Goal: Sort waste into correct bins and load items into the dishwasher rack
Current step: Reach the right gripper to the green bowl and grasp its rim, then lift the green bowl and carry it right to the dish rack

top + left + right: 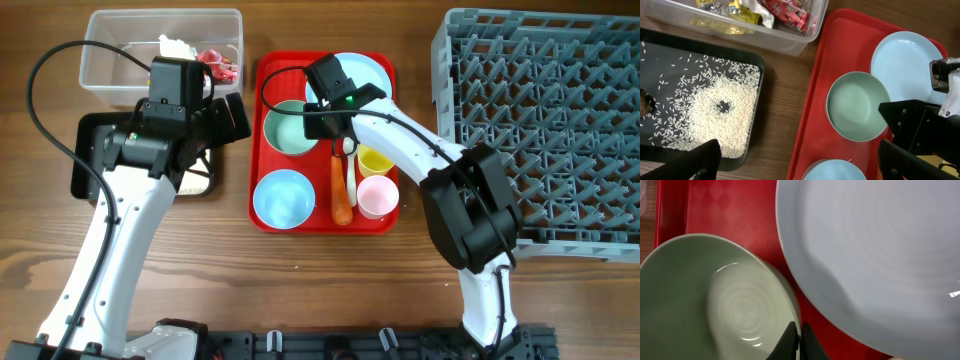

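Near edge of red tray [262,222], on the counter [300,290]: near bowl [284,197], pale blue, upright, in the left corner. Pink cup [377,196] in the right corner, mouth up. Orange carrot [342,197] lies lengthwise between the two.

Mid tray: yellow cup [375,158] just behind the pink cup, touching or nearly so. White spoon [350,165] lies alongside the carrot, left of the yellow cup.

Far bowl [715,295], pale green-blue, upright, empty, behind the near bowl. Right tool [800,342] clenched on its right rim, one finger inside the wall and one outside over the tray. Bowl base appears to sit on the tray; lift cannot be told.

Far right corner of tray: light-blue plate [880,255], flat, its edge just beside the far bowl's rim.

Left of red tray: black tray [85,170] holds loose rice [720,115], spread in a rough ring with stray grains around it. A dark lump [645,102] sits at the picture's left edge, cropped. Left tool [797,155] released, fingers wide apart, hanging above the black tray's right side, nothing between them.

Far left: clear tub [100,60] with red and yellow wrappers [787,11] and white tissue [176,46] inside.

Right side: grey rack [540,110], pegs upright, apart from the red tray.
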You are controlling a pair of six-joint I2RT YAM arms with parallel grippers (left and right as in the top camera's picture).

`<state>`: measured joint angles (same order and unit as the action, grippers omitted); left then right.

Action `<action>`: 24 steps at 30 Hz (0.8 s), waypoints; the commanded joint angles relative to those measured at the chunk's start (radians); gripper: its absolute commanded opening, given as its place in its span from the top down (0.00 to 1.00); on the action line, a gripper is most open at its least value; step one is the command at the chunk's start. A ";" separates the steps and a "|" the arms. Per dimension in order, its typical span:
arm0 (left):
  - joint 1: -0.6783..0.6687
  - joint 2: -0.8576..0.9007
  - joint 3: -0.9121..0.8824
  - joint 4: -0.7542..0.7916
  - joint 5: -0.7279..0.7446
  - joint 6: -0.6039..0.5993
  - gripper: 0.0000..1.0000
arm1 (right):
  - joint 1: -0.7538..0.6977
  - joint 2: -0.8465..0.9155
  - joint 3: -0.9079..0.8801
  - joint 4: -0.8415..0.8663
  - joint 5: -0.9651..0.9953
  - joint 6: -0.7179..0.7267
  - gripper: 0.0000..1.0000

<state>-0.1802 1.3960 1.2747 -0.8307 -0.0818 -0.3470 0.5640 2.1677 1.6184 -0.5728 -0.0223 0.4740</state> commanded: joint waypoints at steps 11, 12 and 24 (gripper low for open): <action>0.005 0.008 -0.001 -0.001 -0.006 -0.009 0.00 | -0.094 -0.395 0.000 -0.015 0.229 -0.154 0.96; 0.005 0.008 -0.001 -0.001 -0.006 -0.009 0.00 | -0.116 -0.436 0.000 -0.013 0.392 -0.193 0.96; 0.005 0.008 -0.001 -0.001 -0.006 -0.009 0.00 | -0.330 -0.425 -0.002 0.180 0.895 -0.430 0.96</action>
<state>-0.1802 1.3960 1.2747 -0.8310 -0.0818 -0.3470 0.2996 1.7168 1.6123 -0.4576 0.7338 0.1532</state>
